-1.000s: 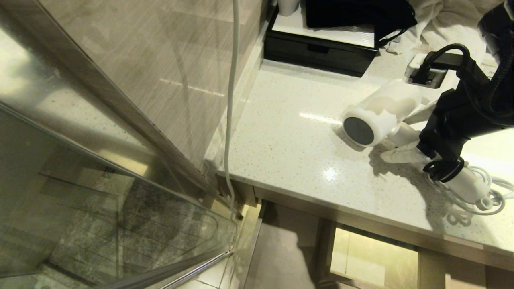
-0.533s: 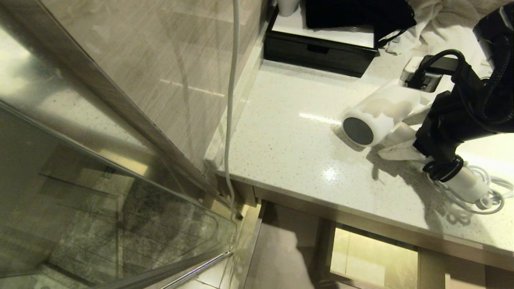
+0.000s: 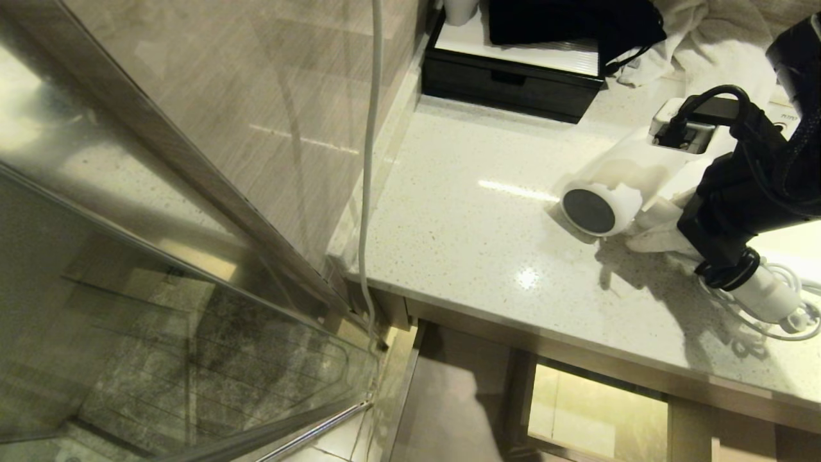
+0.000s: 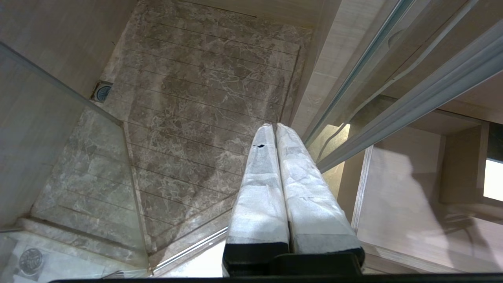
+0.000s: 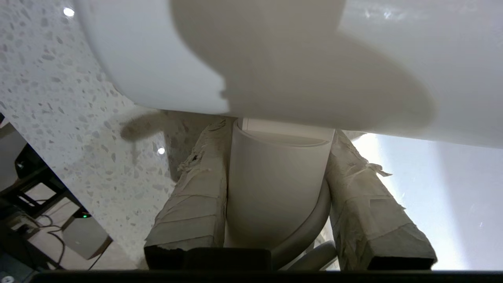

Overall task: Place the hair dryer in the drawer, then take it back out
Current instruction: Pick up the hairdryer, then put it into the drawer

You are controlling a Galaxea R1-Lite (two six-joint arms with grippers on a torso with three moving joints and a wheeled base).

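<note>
The hair dryer (image 3: 616,186) lies on its side on the speckled white desk (image 3: 474,237), at about three o'clock in the head view, with its handle (image 5: 275,184) running between the jaws of the right gripper (image 3: 657,234). In the right wrist view the two tape-wrapped fingers (image 5: 192,204) flank the handle, one on each side and pressed against it, so the jaws are gripping the hair dryer by its handle just below the barrel.

The dryer is white, with a short round barrel whose dark grey end (image 3: 589,215) faces toward seven o'clock. Its white cord (image 3: 779,314) lies in loose loops on the desk at four o'clock, beyond the black arm.

At one o'clock a small black box with a drawer (image 3: 510,80) stands against the wall, with a dark bag on top. A white towel (image 3: 712,32) is bunched just beside it, toward two o'clock. A white cable (image 3: 369,160) hangs down along the wood-grain panel at twelve o'clock. A glass shower screen (image 3: 160,321) fills the side from seven to ten o'clock.

The left gripper (image 4: 274,127) hangs over the marble shower floor (image 4: 196,118), well apart from the desk, its jaws closed together on nothing.
</note>
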